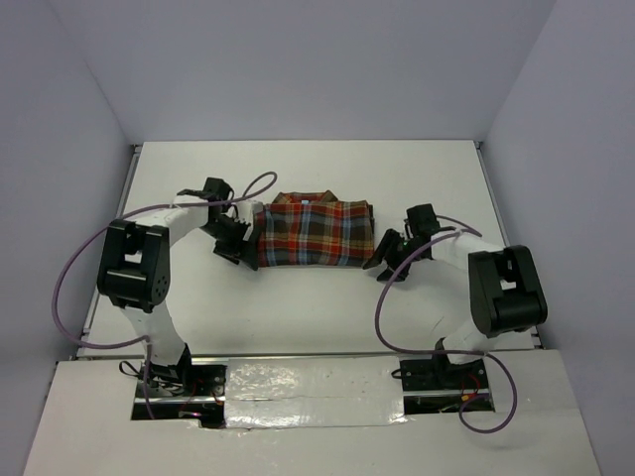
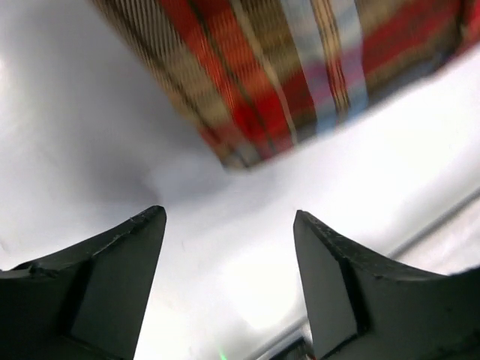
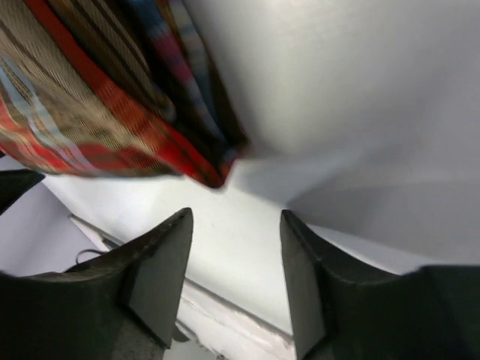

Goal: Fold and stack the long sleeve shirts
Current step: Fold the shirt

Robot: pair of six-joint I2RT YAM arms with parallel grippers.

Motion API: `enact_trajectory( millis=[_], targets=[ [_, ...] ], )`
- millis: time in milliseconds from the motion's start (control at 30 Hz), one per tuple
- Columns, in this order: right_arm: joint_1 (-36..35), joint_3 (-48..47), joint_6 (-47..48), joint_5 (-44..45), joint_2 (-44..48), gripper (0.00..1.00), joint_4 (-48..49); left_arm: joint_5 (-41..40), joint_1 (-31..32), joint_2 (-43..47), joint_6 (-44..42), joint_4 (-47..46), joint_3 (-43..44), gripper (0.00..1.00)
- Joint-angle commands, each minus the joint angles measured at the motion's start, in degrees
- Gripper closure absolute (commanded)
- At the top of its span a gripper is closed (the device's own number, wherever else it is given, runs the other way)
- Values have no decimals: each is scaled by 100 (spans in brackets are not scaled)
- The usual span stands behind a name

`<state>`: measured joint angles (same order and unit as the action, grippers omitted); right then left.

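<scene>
1. A white table (image 1: 298, 317) sits inside pale lavender-grey walls (image 1: 298, 59) that close it in on the left, the right and the far side.
2. At the near edge, a shiny white mounting board (image 1: 308, 397) carries both arm bases, the left arm on the left and the right arm on the right.
3. A purple cable (image 1: 74, 268) loops out beside the left arm, and another purple cable (image 1: 382, 317) hangs in a curve beside the right arm.
4. The left gripper (image 1: 235, 243) is low over the table, just beside the left edge of the plaid shirt (image 1: 313, 235).
5. In the left wrist view its dark fingers (image 2: 112, 277) stand well apart with only bare table between them, so it is released and grasps nothing. The shirt's corner lies just beyond the tips.
6. The right gripper (image 1: 387, 260) is at the shirt's near right corner. Its fingers (image 3: 157, 277) are parted too, with nothing between them, and the folded cloth edge is just ahead.
7. The shirt lies at the middle of the table, between the two grippers, folded into a compact rectangle of red-orange, brown and light blue checks.
8. Its collar (image 1: 303, 199) is at the far edge of the fold.
</scene>
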<state>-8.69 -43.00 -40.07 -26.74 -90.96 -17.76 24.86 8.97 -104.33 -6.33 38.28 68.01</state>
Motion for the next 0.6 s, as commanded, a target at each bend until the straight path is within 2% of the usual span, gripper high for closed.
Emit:
enact_trajectory(
  millis=[0,133,233,333,433,567],
  targets=[
    [235,-171,403,63,577,39,-517,211,-185,518,-676,1013,378,18],
    [263,-1314,974,1063,930,38,-1439,484,-545,660,-511,1174,1406,11],
    [262,-2079,1291,1145,809,41,-1153,379,-607,564,-81,340,1391,9],
    [236,-3054,1493,1197,37,41,-1089,300,-607,-101,464,-373,1469,11],
    [192,-4247,1573,1128,-1209,41,-1212,527,-598,-717,1062,-751,1810,12],
    [52,-5006,1582,943,-2153,41,-1370,713,-590,-1124,1396,-1120,2181,14]
  ],
)
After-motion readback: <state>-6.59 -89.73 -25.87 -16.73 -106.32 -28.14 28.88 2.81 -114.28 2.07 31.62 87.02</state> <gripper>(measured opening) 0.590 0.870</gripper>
